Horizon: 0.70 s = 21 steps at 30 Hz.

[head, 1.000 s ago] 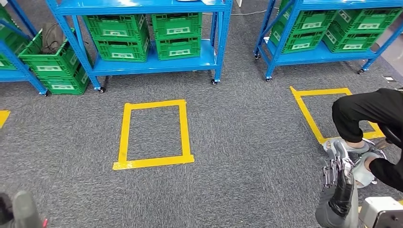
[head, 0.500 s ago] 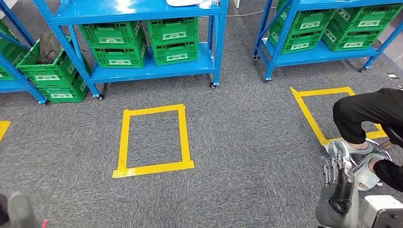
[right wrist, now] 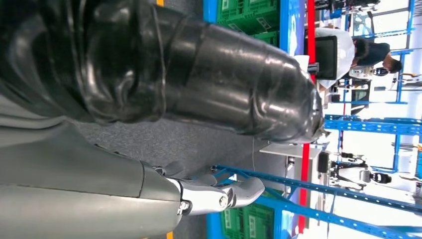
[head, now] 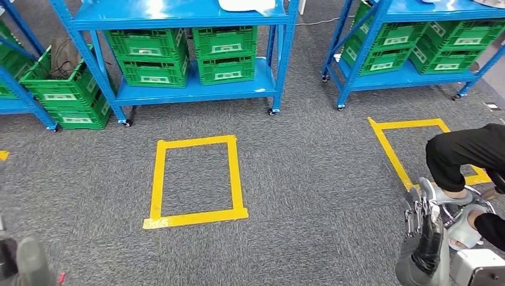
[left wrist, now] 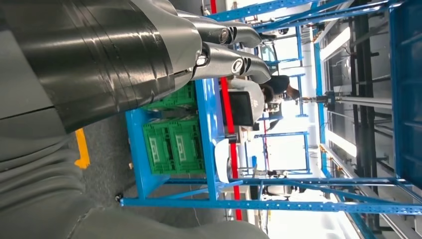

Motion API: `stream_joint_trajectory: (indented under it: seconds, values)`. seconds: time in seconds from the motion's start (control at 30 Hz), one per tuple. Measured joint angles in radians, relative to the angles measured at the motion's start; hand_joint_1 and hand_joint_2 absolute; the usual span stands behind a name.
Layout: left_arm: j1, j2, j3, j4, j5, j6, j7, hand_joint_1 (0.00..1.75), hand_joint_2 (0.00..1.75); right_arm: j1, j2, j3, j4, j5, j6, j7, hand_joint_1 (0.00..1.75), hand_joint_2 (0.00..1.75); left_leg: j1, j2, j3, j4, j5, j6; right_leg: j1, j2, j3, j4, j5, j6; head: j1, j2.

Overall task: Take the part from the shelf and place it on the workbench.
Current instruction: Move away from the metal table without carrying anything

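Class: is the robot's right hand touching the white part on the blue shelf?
Apart. The head view shows the right hand low over carpet, far from the white part on the shelf.

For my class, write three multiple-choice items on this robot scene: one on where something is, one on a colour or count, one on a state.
1. Where does the white part lie?
A. On the top level of the middle blue shelf
B. Inside the yellow tape rectangle
C. In a green crate

2. What colour are the floor rectangles?
A. Red
B. Yellow
C. White

3. What is the right hand holding?
A. The part
B. A crate
C. Nothing

Key: 1 A, the white part lies on the shelf top; 2 B, the tape is yellow; 3 C, its fingers hang over carpet with nothing between them.
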<state>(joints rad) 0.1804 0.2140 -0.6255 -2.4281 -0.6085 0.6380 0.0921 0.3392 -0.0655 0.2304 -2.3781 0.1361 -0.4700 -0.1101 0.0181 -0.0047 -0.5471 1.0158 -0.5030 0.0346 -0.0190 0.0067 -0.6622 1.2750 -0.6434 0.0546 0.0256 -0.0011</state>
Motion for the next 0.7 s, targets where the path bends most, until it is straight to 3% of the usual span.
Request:
stream_joint_trajectory:
  seconds: [0.03, 0.07, 0.13, 0.17, 0.27, 0.33, 0.4, 0.47, 0.5, 0.53, 0.57, 0.63, 0.7]
  values:
    - [0.000, 0.000, 0.000, 0.000, -0.002, 0.000, 0.001, 0.00, 0.00, 0.000, 0.000, 0.000, 0.000, 0.000, 0.000, 0.000, 0.00, 0.00, -0.003, -0.001, 0.007, 0.000, -0.006, 0.001, 0.002, 0.000, -0.015, 0.003, 0.021, -0.004, 0.003, 0.000]
    - [0.000, 0.000, 0.000, 0.000, -0.003, 0.000, 0.001, 0.00, 0.00, 0.000, 0.000, 0.000, 0.000, 0.000, 0.000, 0.000, 0.00, 0.00, -0.005, -0.002, 0.016, 0.000, -0.012, 0.001, 0.005, 0.000, -0.010, -0.033, 0.059, -0.011, 0.006, 0.000]
    - [0.000, 0.000, 0.000, 0.000, -0.005, -0.001, 0.001, 0.00, 0.00, 0.000, 0.000, 0.000, 0.000, 0.000, 0.000, 0.001, 0.00, 0.00, -0.009, -0.003, 0.031, -0.001, -0.025, -0.001, 0.014, 0.000, 0.034, -0.160, 0.140, -0.028, 0.011, 0.000]
    - [0.000, 0.000, 0.000, 0.000, -0.005, -0.001, 0.001, 0.00, 0.00, 0.000, 0.000, 0.001, 0.000, 0.001, 0.000, 0.001, 0.00, 0.00, -0.009, -0.004, 0.035, -0.002, -0.032, -0.004, 0.019, -0.001, 0.053, -0.211, 0.159, -0.035, 0.012, 0.000]
    - [0.000, 0.000, 0.000, 0.000, -0.006, -0.001, 0.001, 0.00, 0.00, -0.001, -0.001, 0.001, 0.000, 0.001, 0.000, 0.001, 0.00, 0.00, -0.006, -0.004, 0.044, -0.012, -0.049, -0.020, 0.031, -0.001, 0.077, -0.254, 0.151, -0.048, 0.014, 0.000]
    - [-0.001, 0.000, 0.000, -0.001, -0.006, 0.000, 0.001, 0.00, 0.00, 0.000, 0.000, 0.002, 0.000, 0.002, 0.000, 0.001, 0.00, 0.00, -0.005, -0.001, 0.052, -0.004, -0.058, -0.030, 0.027, 0.001, 0.102, -0.273, 0.156, -0.056, 0.015, 0.000]
    - [-0.001, 0.000, 0.000, -0.002, -0.005, 0.000, 0.000, 0.00, 0.00, 0.000, 0.000, 0.003, 0.000, 0.002, 0.000, 0.001, 0.00, 0.00, -0.005, 0.000, 0.016, 0.074, -0.092, -0.036, 0.020, 0.000, 0.129, -0.290, 0.164, -0.063, 0.004, 0.000]
    - [0.000, 0.000, 0.000, -0.002, -0.004, 0.000, 0.000, 0.00, 0.00, -0.001, 0.000, 0.004, 0.000, 0.002, 0.000, 0.001, 0.00, 0.00, -0.003, 0.001, -0.069, 0.203, -0.135, -0.042, 0.020, -0.001, 0.139, -0.292, 0.156, -0.068, -0.010, 0.000]
    - [0.001, 0.001, 0.000, -0.002, -0.003, 0.000, 0.000, 0.00, 0.00, -0.001, 0.000, 0.004, 0.000, 0.002, 0.000, 0.001, 0.00, 0.00, -0.002, 0.001, -0.106, 0.247, -0.138, -0.043, 0.020, -0.001, 0.145, -0.292, 0.149, -0.068, -0.015, 0.000]
    - [0.000, 0.001, 0.000, -0.002, -0.003, 0.000, 0.000, 0.00, 0.00, -0.001, 0.000, 0.004, 0.000, 0.002, 0.000, 0.001, 0.00, 0.00, -0.002, 0.001, -0.128, 0.257, -0.121, -0.043, 0.020, 0.000, 0.153, -0.292, 0.141, -0.067, -0.019, 0.000]
    - [0.000, 0.001, 0.000, -0.002, -0.003, 0.000, 0.000, 0.00, 0.00, 0.000, 0.000, 0.004, 0.000, 0.002, 0.000, 0.001, 0.00, 0.00, -0.002, 0.001, -0.130, 0.228, -0.083, -0.042, 0.020, 0.001, 0.164, -0.292, 0.133, -0.066, -0.024, 0.000]
    - [0.000, 0.001, 0.000, -0.001, -0.005, 0.000, 0.000, 0.00, 0.00, -0.001, 0.000, 0.004, 0.000, 0.002, 0.000, 0.001, 0.00, 0.00, -0.003, 0.001, -0.092, 0.102, 0.009, -0.037, 0.021, 0.002, 0.186, -0.292, 0.112, -0.060, -0.032, 0.000]
    - [0.001, 0.001, 0.000, -0.002, -0.006, 0.000, 0.000, 0.00, 0.00, -0.001, 0.000, 0.004, 0.000, 0.002, 0.000, 0.001, 0.00, 0.00, -0.006, 0.001, -0.049, 0.017, 0.044, -0.030, 0.023, 0.004, 0.194, -0.291, 0.092, -0.049, -0.037, 0.000]
